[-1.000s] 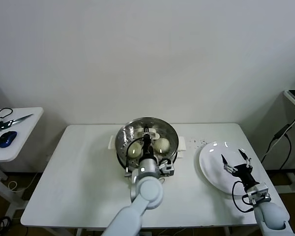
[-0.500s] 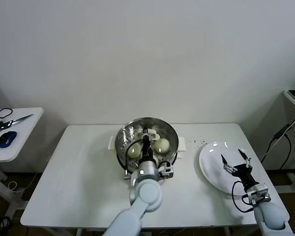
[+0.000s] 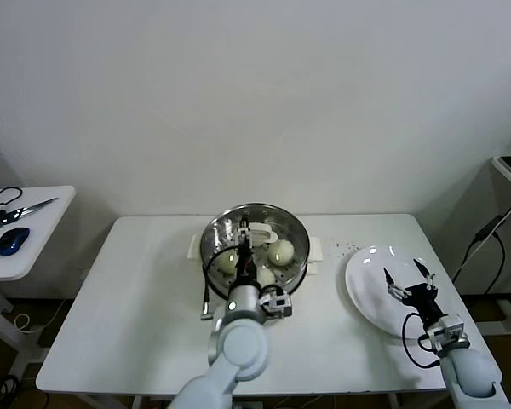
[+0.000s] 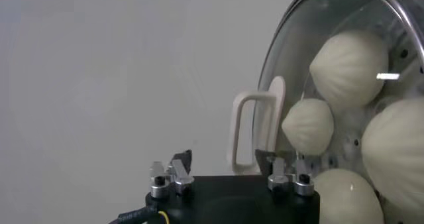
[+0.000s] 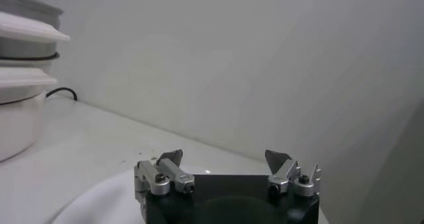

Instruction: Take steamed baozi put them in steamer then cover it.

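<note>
Four pale, pleated buns [image 4: 348,66] are sitting inside the shiny steel steamer [image 3: 214,241] at the back middle of the white table [image 3: 136,307], under the clear glass lid [image 4: 291,53] with its white loop handle [image 4: 255,129]. The left gripper [image 3: 245,241] is reaching over the steamer's near side, fingers spread apart beside the handle. The right gripper [image 3: 409,279] is hovering wide apart above the smooth white plate [image 3: 362,285].

The steamer [image 3: 255,243] sits mid-table [image 3: 136,324] ahead of me, buns [image 3: 280,251] inside, lid [image 4: 344,59] on top. My left gripper [image 3: 244,237] hangs over it. The plate [image 3: 366,294] lies to its right, under my right gripper [image 3: 406,278].
</note>
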